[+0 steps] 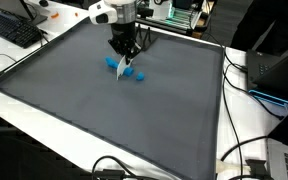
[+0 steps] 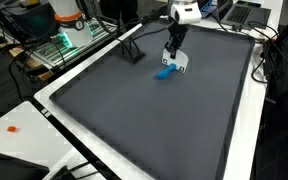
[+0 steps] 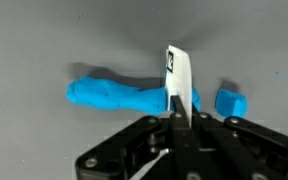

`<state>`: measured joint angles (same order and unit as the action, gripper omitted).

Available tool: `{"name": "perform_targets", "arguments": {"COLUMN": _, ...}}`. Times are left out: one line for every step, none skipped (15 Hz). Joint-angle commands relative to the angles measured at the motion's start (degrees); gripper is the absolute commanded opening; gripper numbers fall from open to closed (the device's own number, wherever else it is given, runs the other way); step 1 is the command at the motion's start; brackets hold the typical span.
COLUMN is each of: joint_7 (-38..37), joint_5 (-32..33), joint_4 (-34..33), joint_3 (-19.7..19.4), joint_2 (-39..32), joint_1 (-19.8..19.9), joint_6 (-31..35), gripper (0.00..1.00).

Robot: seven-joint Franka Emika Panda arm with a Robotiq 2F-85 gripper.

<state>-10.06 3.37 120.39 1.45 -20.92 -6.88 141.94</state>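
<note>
**Gripper clamped on white blade, over blue roll on mat**

The gripper (image 3: 181,120) is clenched on a thin white blade (image 3: 181,78), with the fingers pinched tight on its flat sides. The blade stands on edge and points away from the wrist, with a small dark mark near its far tip. In the wrist view it crosses a blue roll (image 3: 114,97) close to the roll's right-hand end (real contact can't be told, it just overlaps). A short blue chunk (image 3: 231,102) lies just beside that end, apart from the roll, with bare mat between them.

In both exterior views the arm comes down from above in the far part of a grey mat (image 1: 184,110). The gripper (image 1: 124,55) points down, and the white blade (image 1: 124,68) pokes out below it. Blue material sits on either side of the blade in an exterior view, with the bit at (image 1: 136,76) the clearest. From the other side, the gripper (image 2: 174,52) hangs just above the blue roll (image 2: 165,72), and the blade (image 2: 181,62) is tilted beside it.

The grey mat (image 2: 154,120) covers most of a white table (image 1: 254,125). A keyboard (image 1: 14,30) lies off the mat at a corner. A black stand (image 2: 132,50) sits on the mat near the arm, well apart from the blue pieces.
</note>
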Motion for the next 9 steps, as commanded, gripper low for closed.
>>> {"name": "perform_targets", "arguments": {"joint_7": 0.6, "joint_5": -1.5, "joint_4": 0.4, "joint_3": 1.5, "joint_2": -1.0, "joint_1": -0.3, "joint_6": -1.1, "gripper": 0.01}}
{"name": "perform_targets", "arguments": {"joint_7": 0.7, "joint_5": -1.8, "joint_4": 0.4, "joint_3": 1.6, "joint_2": -0.9, "joint_1": -0.2, "joint_6": -1.3, "gripper": 0.01}}
{"name": "perform_targets", "arguments": {"joint_7": 0.8, "joint_5": -1.9, "joint_4": 0.4, "joint_3": 1.8, "joint_2": -0.6, "joint_1": -0.2, "joint_6": -1.5, "gripper": 0.01}}
{"name": "perform_targets", "arguments": {"joint_7": 0.8, "joint_5": -2.2, "joint_4": 0.3, "joint_3": 2.0, "joint_2": -0.4, "joint_1": -0.1, "joint_6": -1.9, "gripper": 0.01}}
{"name": "perform_targets", "arguments": {"joint_7": 0.3, "joint_5": -1.6, "joint_4": 0.3, "joint_3": 1.8, "joint_2": -0.2, "joint_1": -0.3, "joint_6": -2.3, "gripper": 0.01}}
{"name": "perform_targets", "arguments": {"joint_7": 0.0, "joint_5": -1.3, "joint_4": 0.3, "joint_3": 1.7, "joint_2": -0.1, "joint_1": -0.5, "joint_6": -2.3, "gripper": 0.01}}
{"name": "perform_targets", "arguments": {"joint_7": -0.4, "joint_5": -0.8, "joint_4": 0.2, "joint_3": 1.4, "joint_2": 0.1, "joint_1": -0.7, "joint_6": -2.8, "gripper": 0.01}}
{"name": "perform_targets", "arguments": {"joint_7": -1.5, "joint_5": 0.5, "joint_4": 0.1, "joint_3": 0.9, "joint_2": 0.6, "joint_1": -1.3, "joint_6": -3.3, "gripper": 0.01}}
{"name": "perform_targets", "arguments": {"joint_7": -2.0, "joint_5": 1.2, "joint_4": 0.0, "joint_3": 0.6, "joint_2": 0.9, "joint_1": -1.5, "joint_6": -3.6, "gripper": 0.01}}
